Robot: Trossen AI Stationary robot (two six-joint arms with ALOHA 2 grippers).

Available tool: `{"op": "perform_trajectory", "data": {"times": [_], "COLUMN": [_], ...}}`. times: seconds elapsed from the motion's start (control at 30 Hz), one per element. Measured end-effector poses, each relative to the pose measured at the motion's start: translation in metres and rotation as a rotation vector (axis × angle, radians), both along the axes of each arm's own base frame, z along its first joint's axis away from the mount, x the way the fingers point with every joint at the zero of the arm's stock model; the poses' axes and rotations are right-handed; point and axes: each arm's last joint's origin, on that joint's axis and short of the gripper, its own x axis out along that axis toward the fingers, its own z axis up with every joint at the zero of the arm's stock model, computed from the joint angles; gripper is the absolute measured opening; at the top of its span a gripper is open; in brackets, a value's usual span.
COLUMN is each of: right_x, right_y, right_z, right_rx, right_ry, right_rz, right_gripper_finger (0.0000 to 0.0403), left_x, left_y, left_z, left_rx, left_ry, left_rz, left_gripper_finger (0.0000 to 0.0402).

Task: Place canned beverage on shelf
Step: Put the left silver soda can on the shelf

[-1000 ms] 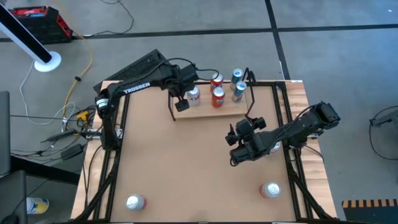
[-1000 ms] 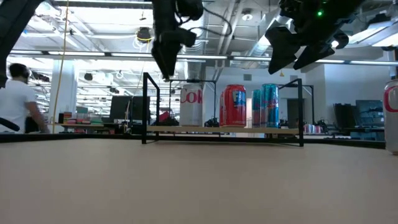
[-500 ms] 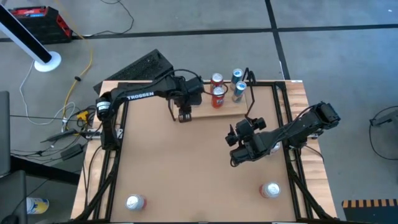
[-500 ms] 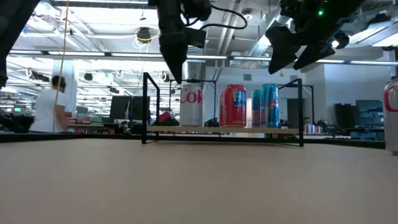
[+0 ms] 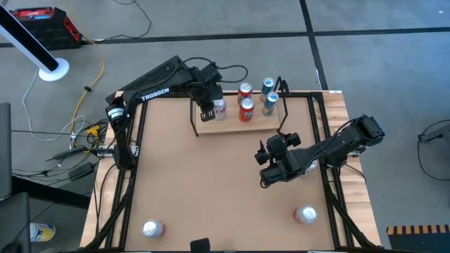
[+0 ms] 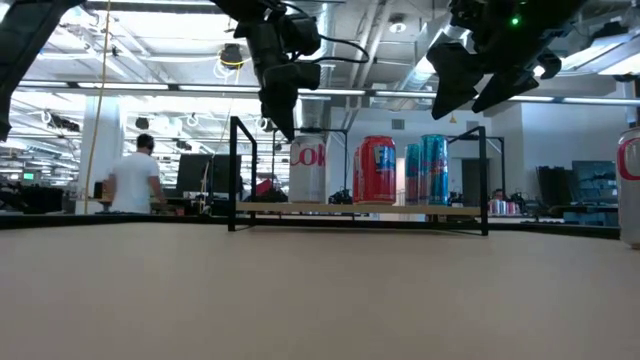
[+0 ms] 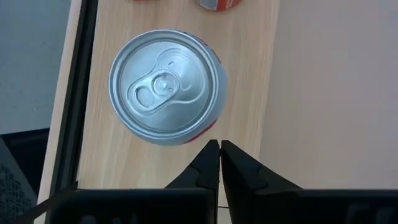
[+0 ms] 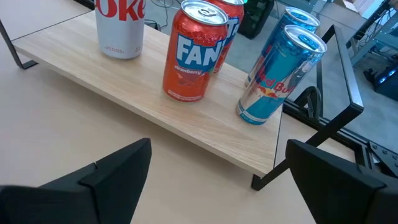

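The left gripper [image 7: 219, 155] has its two dark fingers pressed together with nothing between them, hanging just above the silver Coke can [image 7: 166, 87], whose round aluminium lid with pull tab faces the wrist camera. That can stands upright at the left end of the shelf [image 5: 232, 125], a pale wood plank with thin black rod uprights, set along the far edge of the tabletop [image 5: 211, 183]. The left arm, lettered TROSSEN, reaches in from the far left corner.

The right gripper [image 5: 266, 167] hovers over the middle of the tabletop, jaws spread wide and empty. Its wrist view shows "oke" in red on the silver can, an orange-red Fanta strawberry can [image 8: 191, 53], and a blue-and-silver Red Bull can [image 8: 278, 74]. Two more cans [image 5: 152, 228] stand near the front edge.
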Motion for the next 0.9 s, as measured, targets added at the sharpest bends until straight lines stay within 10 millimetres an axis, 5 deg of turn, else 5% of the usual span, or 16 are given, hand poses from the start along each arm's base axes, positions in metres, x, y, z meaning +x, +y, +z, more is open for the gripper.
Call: {"op": "perform_trajectory", "data": {"times": [0.53, 0.9], "right_x": [0.000, 0.001], "right_y": [0.000, 0.000], "right_z": [0.000, 0.000], "right_rx": [0.002, 0.000], "right_ry": [-0.005, -0.008], "right_rz": [0.000, 0.000], "right_gripper_finger": [0.0395, 0.0395], "left_x": [0.003, 0.007], "left_y": [0.006, 0.011], "left_z": [-0.020, -0.016], "left_rx": [0.073, 0.146], "left_ry": [0.007, -0.042], "left_rz": [0.057, 0.092], "left_gripper_finger": [0.0000, 0.0000]}}
